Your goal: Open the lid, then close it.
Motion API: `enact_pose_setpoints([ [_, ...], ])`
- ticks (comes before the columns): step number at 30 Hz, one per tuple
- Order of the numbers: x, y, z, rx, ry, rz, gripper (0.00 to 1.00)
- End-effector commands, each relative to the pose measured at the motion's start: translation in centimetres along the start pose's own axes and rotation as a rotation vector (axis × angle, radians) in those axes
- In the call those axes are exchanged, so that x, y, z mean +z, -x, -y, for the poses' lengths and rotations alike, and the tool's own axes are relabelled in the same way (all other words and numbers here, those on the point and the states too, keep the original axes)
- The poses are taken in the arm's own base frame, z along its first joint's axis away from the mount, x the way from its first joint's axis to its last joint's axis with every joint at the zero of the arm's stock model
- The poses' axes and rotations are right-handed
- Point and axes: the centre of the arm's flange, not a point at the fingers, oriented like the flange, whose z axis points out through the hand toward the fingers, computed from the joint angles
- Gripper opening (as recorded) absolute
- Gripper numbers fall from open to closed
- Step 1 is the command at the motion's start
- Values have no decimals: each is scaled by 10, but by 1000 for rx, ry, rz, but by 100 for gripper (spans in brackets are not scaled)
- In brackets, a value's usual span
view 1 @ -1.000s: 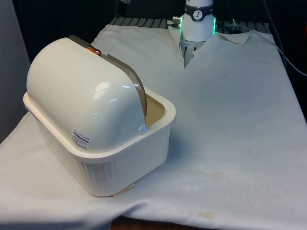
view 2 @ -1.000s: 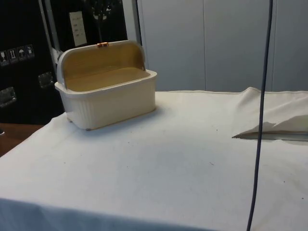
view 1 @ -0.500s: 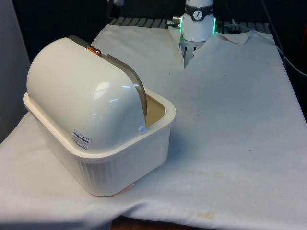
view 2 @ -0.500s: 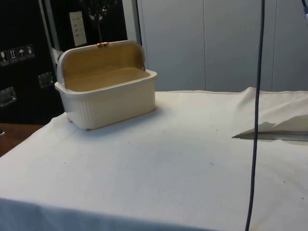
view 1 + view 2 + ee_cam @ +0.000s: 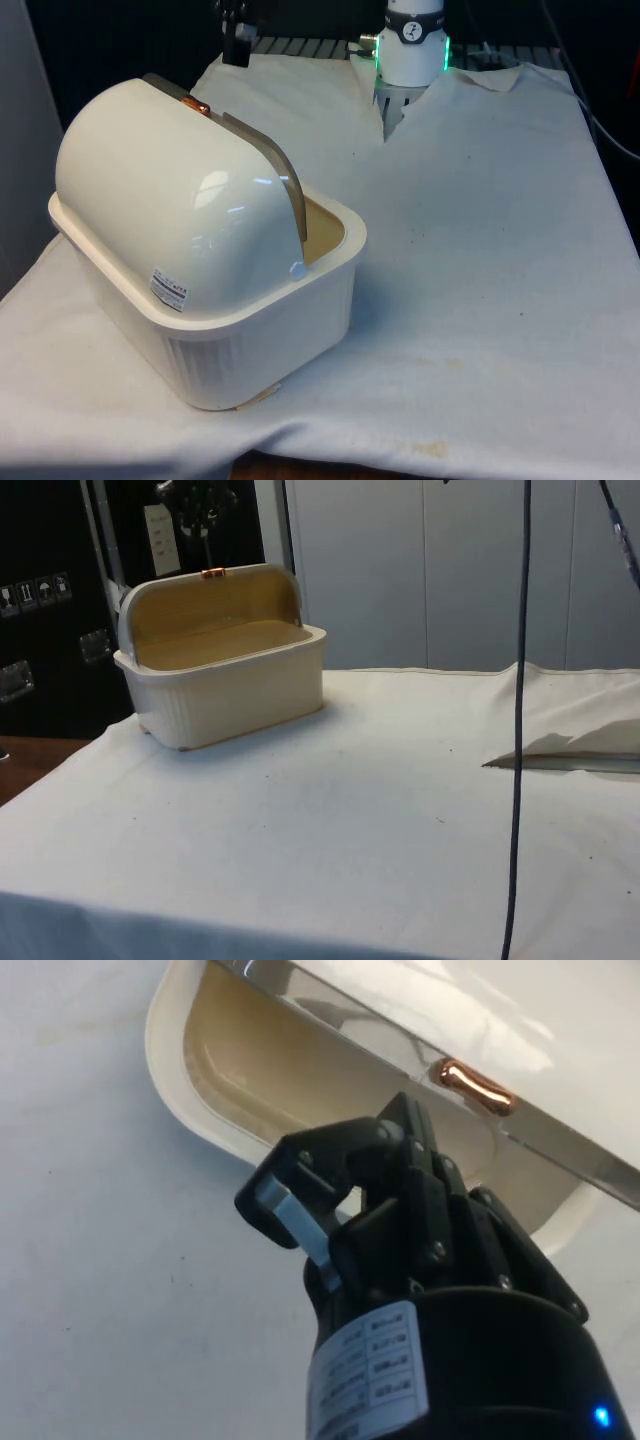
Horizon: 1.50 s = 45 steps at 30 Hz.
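Observation:
A cream bread box (image 5: 270, 330) stands on the white cloth at the front view's left, its back turned to that camera. Its domed lid (image 5: 170, 190) is rolled back, so the tan inside (image 5: 225, 640) shows in the side view. A small copper handle (image 5: 196, 103) sits on the lid's edge, at the top. My black gripper (image 5: 236, 40) hangs above and beyond the box, clear of the lid. In the wrist view the gripper (image 5: 290, 1200) is shut with nothing in it, a short way from the handle (image 5: 475, 1085) and over the box's open rim (image 5: 175, 1090).
The white cloth (image 5: 480, 250) covers the table, with a raised fold (image 5: 560, 740) near the robot's base. A dark cable (image 5: 520, 730) hangs down in front of the side camera. A grey panel (image 5: 20, 150) stands beside the box at the front view's left.
My gripper has come down into the top of the front view, above the far side of the box. The box and its open lid have not moved.

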Motion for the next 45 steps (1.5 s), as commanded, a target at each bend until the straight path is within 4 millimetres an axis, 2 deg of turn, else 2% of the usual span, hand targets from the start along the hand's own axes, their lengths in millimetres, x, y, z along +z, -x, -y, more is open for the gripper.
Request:
enact_pose_setpoints([
  [1, 2, 0, 0, 1, -7, 23, 0],
  [15, 9, -12, -2, -12, 10, 32, 0],
  [29, 20, -37, -16, -60, 30, 20, 0],
  [45, 38, -44, -24, -145, 69, 7, 0],
])
